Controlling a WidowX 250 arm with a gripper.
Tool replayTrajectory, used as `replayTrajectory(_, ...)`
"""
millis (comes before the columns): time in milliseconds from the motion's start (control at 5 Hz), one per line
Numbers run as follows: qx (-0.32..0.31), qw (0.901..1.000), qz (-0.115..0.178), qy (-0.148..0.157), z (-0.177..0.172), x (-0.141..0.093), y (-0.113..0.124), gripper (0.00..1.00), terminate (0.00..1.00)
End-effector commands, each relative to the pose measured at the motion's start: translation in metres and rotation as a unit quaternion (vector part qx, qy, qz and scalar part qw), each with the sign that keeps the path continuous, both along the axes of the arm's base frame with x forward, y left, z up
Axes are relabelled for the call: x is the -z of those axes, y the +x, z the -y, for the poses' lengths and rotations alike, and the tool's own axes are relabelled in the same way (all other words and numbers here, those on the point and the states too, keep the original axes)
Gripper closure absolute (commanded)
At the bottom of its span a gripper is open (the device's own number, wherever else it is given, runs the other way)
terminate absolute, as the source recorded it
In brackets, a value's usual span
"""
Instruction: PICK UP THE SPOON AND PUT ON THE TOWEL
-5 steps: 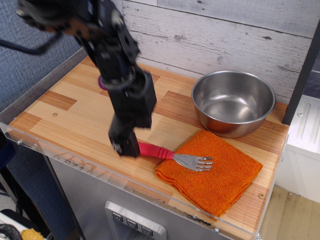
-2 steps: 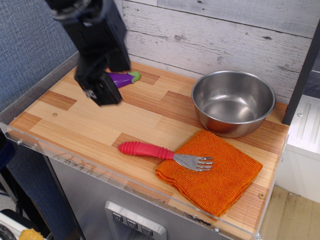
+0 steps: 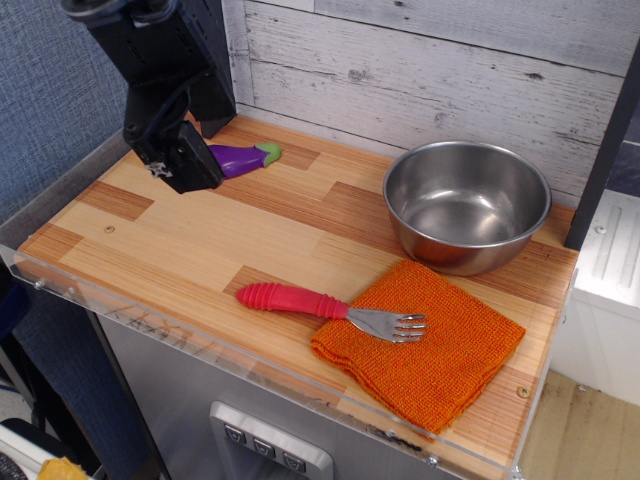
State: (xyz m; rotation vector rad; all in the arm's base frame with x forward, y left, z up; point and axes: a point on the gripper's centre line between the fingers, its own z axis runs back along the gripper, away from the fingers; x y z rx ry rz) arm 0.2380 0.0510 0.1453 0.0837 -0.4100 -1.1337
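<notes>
The spoon [image 3: 320, 305] has a ribbed red handle and a silver tined head. It lies flat near the table's front edge. Its head rests on the left part of the orange knitted towel [image 3: 425, 340]; its handle lies on the bare wood to the left. My gripper [image 3: 178, 165] is raised at the back left of the table, far from the spoon and holding nothing. Its fingers point down and are wide open.
A steel bowl [image 3: 467, 205] stands at the back right, just behind the towel. A purple toy eggplant [image 3: 242, 157] lies at the back left, right beside my gripper. The wooden table [image 3: 170, 240] has a clear plastic front rim.
My gripper rose from the spoon's handle and drew back to the back left. The spoon stays where it was, head on the towel.
</notes>
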Motion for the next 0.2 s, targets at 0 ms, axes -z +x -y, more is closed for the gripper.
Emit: replayTrajectory(0,-0.003,0.9999,0.014,0.006,-0.0086,-0.0044,-0.0066,0.0,1.0)
